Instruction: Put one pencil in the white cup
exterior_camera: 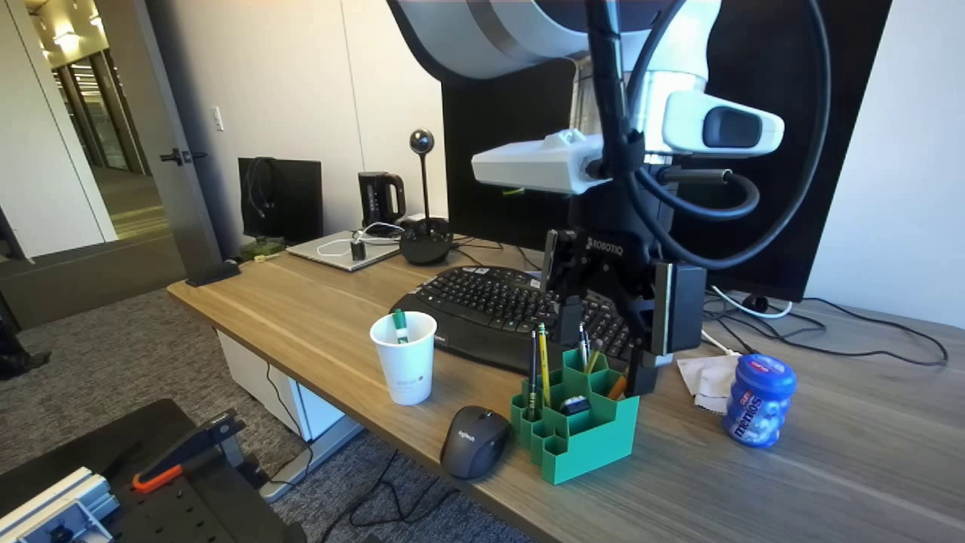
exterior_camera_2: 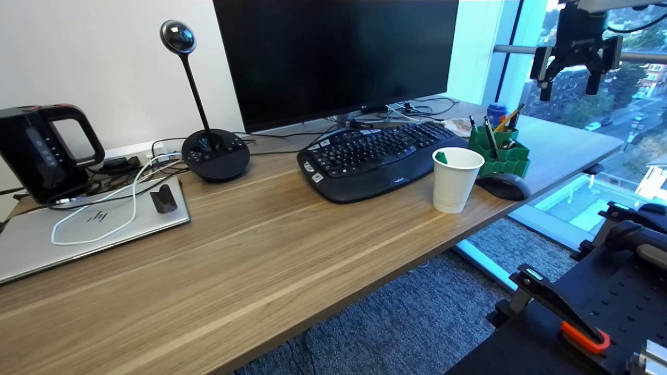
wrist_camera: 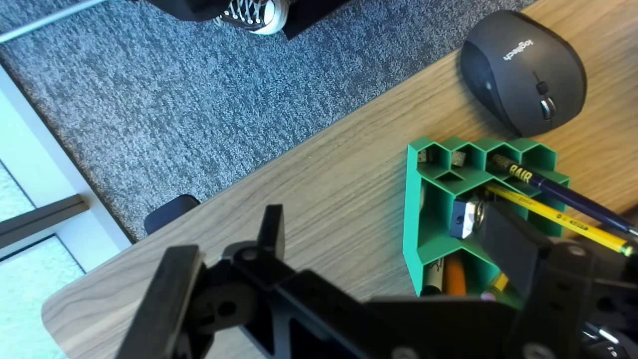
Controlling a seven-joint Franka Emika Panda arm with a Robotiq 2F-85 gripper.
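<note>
The claw (exterior_camera_2: 569, 89) is spread wide, its two fingers well apart and pointing down, with nothing between them. In an exterior view it hangs in the air near the window end of the table (exterior_camera_2: 260, 250), higher than the green organiser (wrist_camera: 412, 204) and apart from it. In the wrist view one finger hides part of that organiser.

The yellow pencil (wrist_camera: 563, 220) stands in the organiser, leaning slightly, just beside a dark pen (wrist_camera: 578, 200). What looks like a second pencil (wrist_camera: 498, 283) shows in a larger compartment, along with an orange item (wrist_camera: 453, 274). A small dark-and-white block (wrist_camera: 466, 218) lies in the compartment next to that.

The white cup (exterior_camera: 407, 369) stands upright near the long edge of the table, a green-capped marker (exterior_camera: 400, 324) inside it. Between cup and organiser lies the mouse (exterior_camera: 475, 441), just beside the organiser. The wide black keyboard (exterior_camera_2: 380, 156) lies behind all three, in front of the monitor (exterior_camera_2: 344, 57). On the organiser's other side a blue jar (exterior_camera: 761, 403) stands next to some white paper (exterior_camera: 707, 373). Farther along the table, past the cup, are a webcam stand (exterior_camera_2: 216, 159), a kettle (exterior_camera_2: 31, 156) and a closed laptop (exterior_camera_2: 104, 229).
</note>
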